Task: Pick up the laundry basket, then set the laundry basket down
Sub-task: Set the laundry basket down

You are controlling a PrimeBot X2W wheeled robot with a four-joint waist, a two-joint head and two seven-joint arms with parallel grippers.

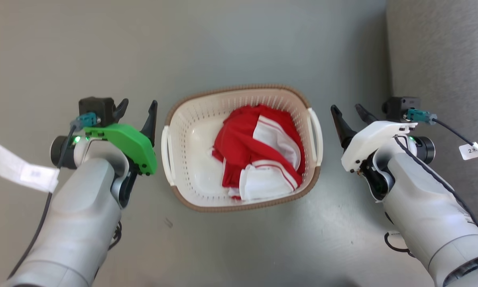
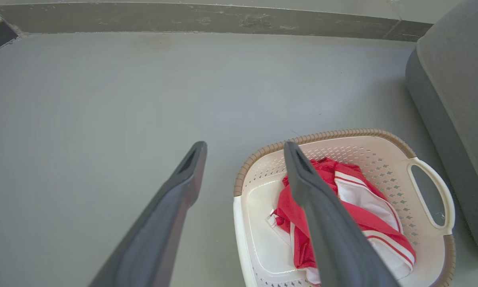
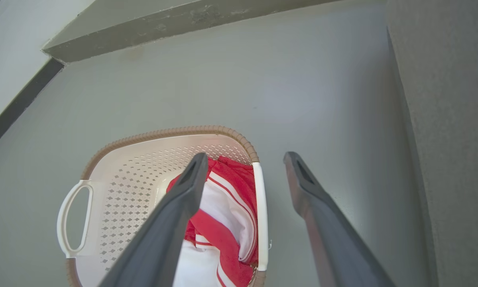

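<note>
One laundry basket (image 1: pixel 187 139), one red-and-white garment (image 1: pixel 258 151), four fingers (image 1: pixel 150 119).

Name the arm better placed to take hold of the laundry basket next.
Left, narrowly. The left gripper stands open, its inner finger closer to the side handle of the laundry basket than the open right gripper is to the other handle. Neither touches; a level lift likely needs both.

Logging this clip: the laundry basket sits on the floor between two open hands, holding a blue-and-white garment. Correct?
Not quite: the garment is red and white, as the head view shows. The laundry basket does sit on the floor between the open left hand and right hand.
</note>
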